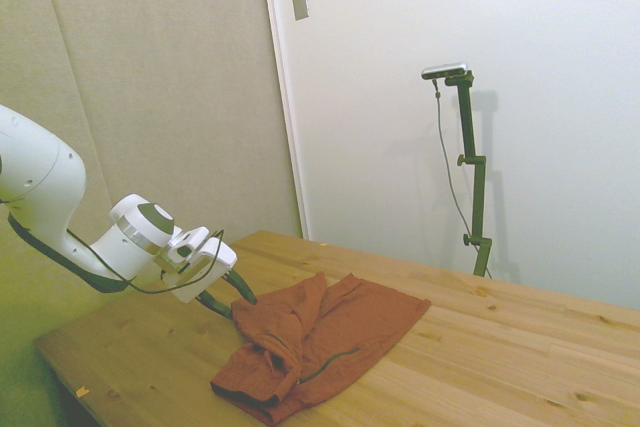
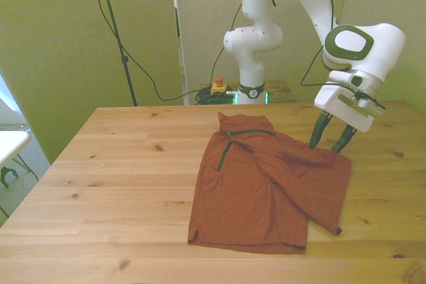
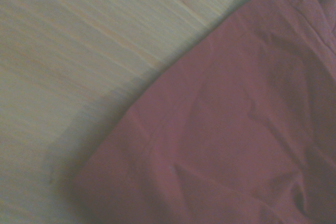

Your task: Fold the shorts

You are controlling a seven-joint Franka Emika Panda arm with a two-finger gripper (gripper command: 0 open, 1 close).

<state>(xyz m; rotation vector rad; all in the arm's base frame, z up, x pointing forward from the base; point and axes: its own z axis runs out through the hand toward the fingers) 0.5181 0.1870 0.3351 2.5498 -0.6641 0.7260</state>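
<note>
Shorts (image 2: 266, 187) are lying on the wooden surface (image 2: 113, 164), one side already flopped over the other. Beside the shorts' edge, the end effector (image 2: 329, 139) is hovering with fingers apart and nothing held. It should be pinching that edge low, then lifting slowly across.

The shorts (image 2: 266, 191) are plain rust-red with thin dark green zip lines, lying on a pale honey-coloured wooden table (image 2: 120, 164) with darker knots, under a white gripper (image 2: 331, 143) whose fingers look dark, perhaps green-black.
</note>
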